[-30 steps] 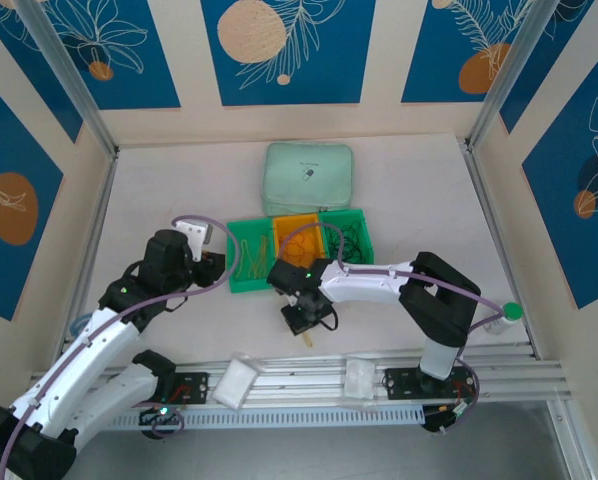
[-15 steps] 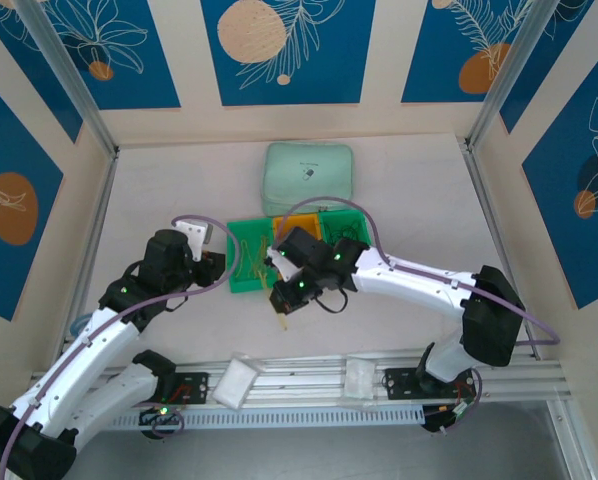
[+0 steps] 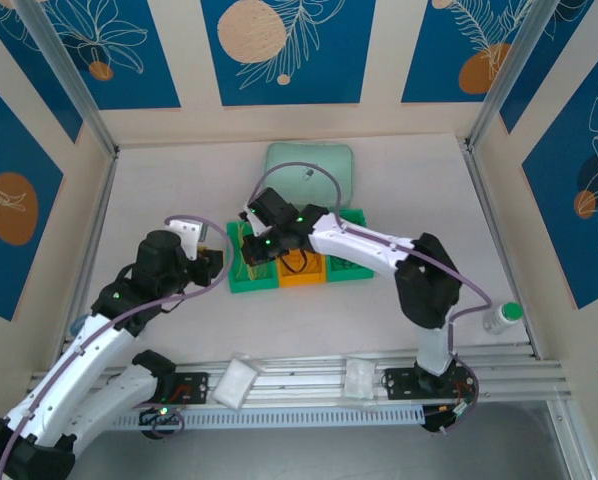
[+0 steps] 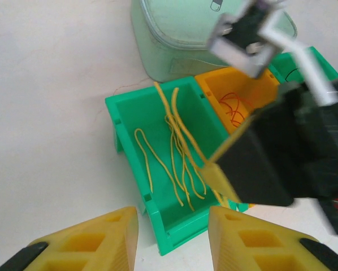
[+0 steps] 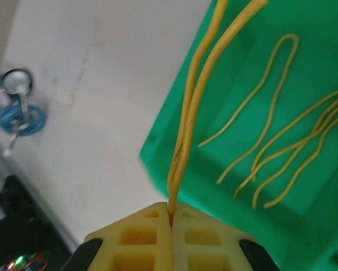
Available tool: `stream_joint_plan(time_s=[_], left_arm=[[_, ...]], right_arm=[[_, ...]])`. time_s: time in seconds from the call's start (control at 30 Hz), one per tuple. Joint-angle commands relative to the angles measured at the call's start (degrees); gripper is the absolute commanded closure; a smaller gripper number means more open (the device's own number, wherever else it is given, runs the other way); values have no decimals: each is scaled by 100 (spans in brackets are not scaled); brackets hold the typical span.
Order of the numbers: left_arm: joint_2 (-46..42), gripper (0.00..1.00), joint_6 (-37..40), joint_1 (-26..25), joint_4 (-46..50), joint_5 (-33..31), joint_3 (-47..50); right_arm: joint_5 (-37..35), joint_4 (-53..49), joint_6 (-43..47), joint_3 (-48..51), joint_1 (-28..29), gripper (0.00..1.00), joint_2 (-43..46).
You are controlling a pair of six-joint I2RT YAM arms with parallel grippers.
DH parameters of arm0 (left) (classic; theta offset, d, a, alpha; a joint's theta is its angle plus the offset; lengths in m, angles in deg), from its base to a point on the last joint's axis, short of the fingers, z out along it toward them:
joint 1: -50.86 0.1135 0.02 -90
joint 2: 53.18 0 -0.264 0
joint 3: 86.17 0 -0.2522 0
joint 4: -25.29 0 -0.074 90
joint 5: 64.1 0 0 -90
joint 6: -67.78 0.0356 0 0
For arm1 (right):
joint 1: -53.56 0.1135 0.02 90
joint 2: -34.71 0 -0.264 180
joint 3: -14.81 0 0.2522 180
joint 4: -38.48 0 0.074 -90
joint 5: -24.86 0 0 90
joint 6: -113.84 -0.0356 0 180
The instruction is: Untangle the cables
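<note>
Left gripper (image 4: 172, 219) – blocky yellow fingers apart, holding nothing, just short of the glossy green plastic bin (image 4: 149, 116). Thin, wiry yellow cables (image 4: 178, 138) lie looped inside it. Right gripper (image 5: 172, 212) – pinched tight on one doubled yellow strand (image 5: 186, 124) over the bin.

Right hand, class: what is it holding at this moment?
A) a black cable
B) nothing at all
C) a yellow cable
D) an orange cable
C: in the right wrist view the right hand is shut on a doubled yellow cable, which runs up from its fingertips over the green bin.
</note>
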Motion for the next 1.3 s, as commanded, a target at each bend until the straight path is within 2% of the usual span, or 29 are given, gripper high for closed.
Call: stream_joint_plan(time_s=[0.0, 0.2, 0.3, 0.43, 0.57, 0.73, 1.03, 1.27], left_arm=[[-44, 63, -38, 51, -36, 20, -171], [-5, 63, 26, 46, -78, -22, -101], [43, 63, 81, 46, -81, -49, -92], [110, 63, 122, 47, -95, -51, -92], [140, 63, 135, 48, -106, -51, -101], [136, 63, 119, 46, -104, -62, -101], [140, 62, 113, 46, -173, -81, -57], [178, 61, 135, 46, -251, -87, 21]], right_arm=[[-533, -139, -24, -315, -61, 98, -363], [-985, -215, -51, -690, -104, 95, -896], [-975, -195, -78, -778, -125, 89, -1046], [-987, -127, -98, -792, -145, 87, -1113], [-875, -74, -119, -761, -210, 81, -1063], [-770, 54, -79, -611, -255, 81, -888], [-276, 1216, 161, 560, -281, 80, 402], [-269, 1508, 269, 1441, -433, 78, 1512]])
